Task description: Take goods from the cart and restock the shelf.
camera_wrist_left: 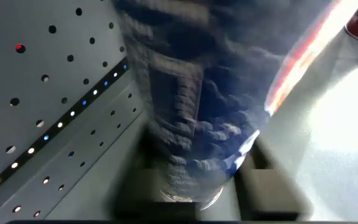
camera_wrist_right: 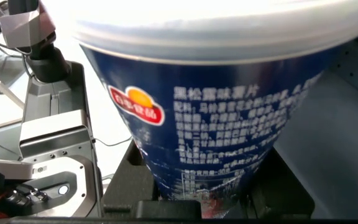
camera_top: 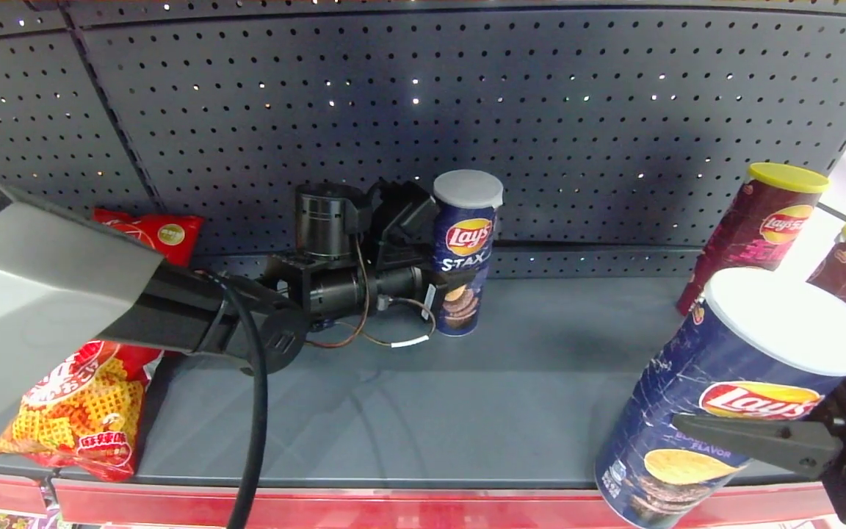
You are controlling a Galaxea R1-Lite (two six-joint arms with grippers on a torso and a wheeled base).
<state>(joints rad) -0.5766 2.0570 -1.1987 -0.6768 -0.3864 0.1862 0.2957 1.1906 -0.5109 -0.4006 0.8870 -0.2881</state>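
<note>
Shelf deck (camera_top: 526,382): smooth matt grey painted metal. Back panel (camera_top: 540,110): perforated matt metal. Rear blue canister (camera_top: 465,257) and near blue canister (camera_top: 709,411): glossy printed wrap, pale plastic lids (camera_top: 468,188). Snack bag (camera_top: 85,411): glossy crinkled film.

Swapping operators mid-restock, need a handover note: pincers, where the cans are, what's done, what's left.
Left pincer: shut on the standing blue can, which is upright on the shelf near the back panel.
Right pincer: shut on the tilted blue can, held leaning at the shelf's front right edge, not set down.
Also on the shelf: two maroon cans at the right, snack bags at the left.
Done: one blue can stands on the shelf.
Left: let go of it, then probably stand the tilted one upright on the shelf and release.
</note>
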